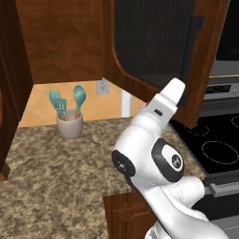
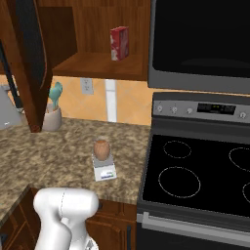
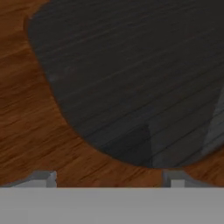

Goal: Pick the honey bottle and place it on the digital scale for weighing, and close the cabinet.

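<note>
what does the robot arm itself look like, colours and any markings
The arm is glossy white with rounded, bulbous link shells and dark grey to black joint caps; one cap bears a small white mark. A small dark slot sits on the upper link. In the hand view, the fingers show as small grey tips.

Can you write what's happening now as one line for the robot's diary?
honey bottle: on digital scale | cabinet door: open | gripper: open, facing door
</note>
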Robot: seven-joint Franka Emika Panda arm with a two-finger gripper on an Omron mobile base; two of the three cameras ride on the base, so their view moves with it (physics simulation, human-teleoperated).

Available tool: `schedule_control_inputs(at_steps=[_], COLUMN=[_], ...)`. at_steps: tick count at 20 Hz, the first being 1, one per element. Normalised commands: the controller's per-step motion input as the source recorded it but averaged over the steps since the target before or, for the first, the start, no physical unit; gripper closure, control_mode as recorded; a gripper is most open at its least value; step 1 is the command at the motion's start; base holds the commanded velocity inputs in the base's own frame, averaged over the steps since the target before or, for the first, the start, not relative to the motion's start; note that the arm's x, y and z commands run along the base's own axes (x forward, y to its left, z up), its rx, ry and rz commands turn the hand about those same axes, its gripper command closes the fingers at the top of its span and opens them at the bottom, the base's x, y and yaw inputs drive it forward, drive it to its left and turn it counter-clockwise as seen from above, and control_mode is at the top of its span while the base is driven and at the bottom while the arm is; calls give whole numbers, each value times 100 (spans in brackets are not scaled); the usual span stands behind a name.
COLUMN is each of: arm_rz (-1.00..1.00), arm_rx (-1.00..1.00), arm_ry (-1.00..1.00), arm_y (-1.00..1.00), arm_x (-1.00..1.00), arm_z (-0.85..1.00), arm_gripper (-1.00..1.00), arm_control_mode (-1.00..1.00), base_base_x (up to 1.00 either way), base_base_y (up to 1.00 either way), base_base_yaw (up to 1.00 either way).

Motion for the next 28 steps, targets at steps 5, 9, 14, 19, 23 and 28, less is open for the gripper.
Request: schedule_control_inputs(at_steps=[5, 9, 14, 19, 23, 28], arm_rz=[0, 1, 5, 6, 7, 3], arm_rx=[27, 21, 10, 3, 0, 0], arm_ry=[-1, 0, -5, -10, -10, -6], arm_y=[-99, -71, -41, -35, -27, -18], arm_x=[28, 70, 90, 96, 91, 85], arm_z=[2, 0, 0, -3, -17, -9], arm_gripper=[-100, -100, -100, -100, -100, -100], arm_control_mode=[-100, -100, -100, -100, -100, -100], base_base_x=[0, 0, 0, 0, 0, 0], base_base_y=[0, 0, 0, 0, 0, 0], base_base_yaw=[0, 0, 0, 0, 0, 0])
